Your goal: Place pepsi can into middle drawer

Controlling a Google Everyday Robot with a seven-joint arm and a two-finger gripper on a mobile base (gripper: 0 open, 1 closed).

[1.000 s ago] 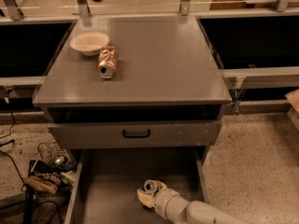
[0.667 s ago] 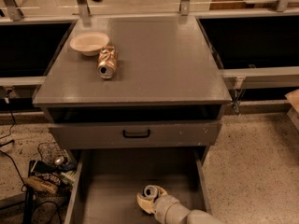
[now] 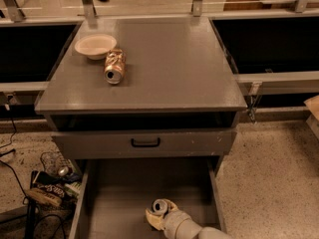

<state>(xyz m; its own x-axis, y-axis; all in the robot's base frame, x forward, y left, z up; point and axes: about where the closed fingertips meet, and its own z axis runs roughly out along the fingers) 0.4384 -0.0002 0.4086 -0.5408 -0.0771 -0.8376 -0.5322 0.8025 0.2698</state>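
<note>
One pepsi can (image 3: 160, 206), only its silver top showing, was clasped in the hand (image 3: 159, 211) low over the open drawer (image 3: 124, 193), by its near edge. Hand had drawn slightly toward that edge within the last second; release judged pending. Blue body hidden behind fingers (image 3: 151, 216); arm cut off below.

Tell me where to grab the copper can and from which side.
Grip the copper can across its round body at mid-length, coming straight down. It lies on its side, so both flanks are open; the bowl sits near its far end. The claw is low in the open drawer.
</note>
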